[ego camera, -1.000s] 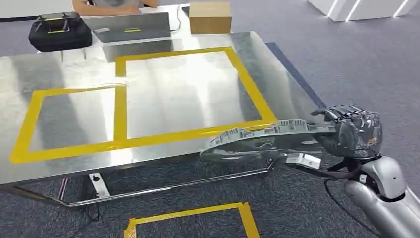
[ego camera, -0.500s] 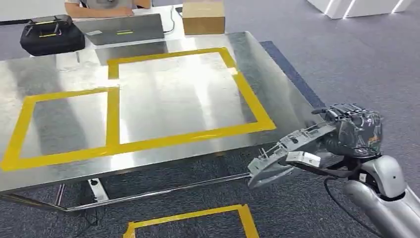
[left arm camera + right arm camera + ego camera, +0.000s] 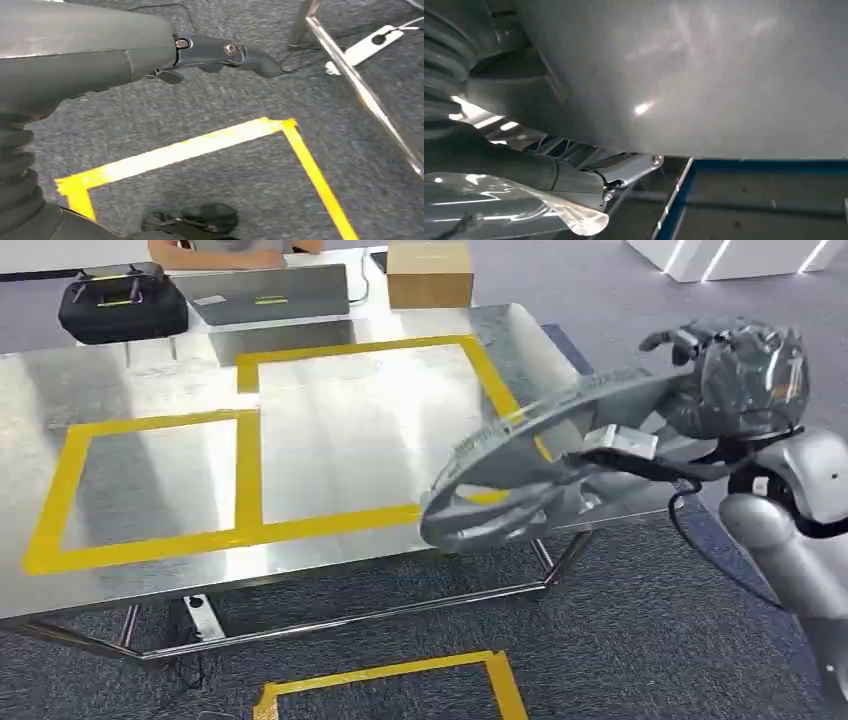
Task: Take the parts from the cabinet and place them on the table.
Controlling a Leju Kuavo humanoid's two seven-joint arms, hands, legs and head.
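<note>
My right hand (image 3: 740, 375) grips one end of a large grey curved part (image 3: 545, 410). The part slants down and to the left from the hand, and its lower loop hangs over the front right edge of the shiny metal table (image 3: 350, 430). Up close in the right wrist view, the part's smooth grey face (image 3: 704, 75) looms above my right hand (image 3: 499, 165), with clear plastic wrap (image 3: 524, 205) under the fingers. My left hand (image 3: 100, 45) hangs over the carpet with its fingers stretched out and nothing in them.
Yellow tape marks two rectangles on the table, the larger one (image 3: 500, 390) beneath the part. At the far side are a black bag (image 3: 122, 302), a laptop (image 3: 270, 292), a cardboard box (image 3: 430, 272) and a seated person (image 3: 215, 250). Yellow floor tape (image 3: 400, 675) lies before the table.
My right hand has risen from below the table's front edge to above its right side, carrying the part up and over the edge. The camera view shifted a little too.
</note>
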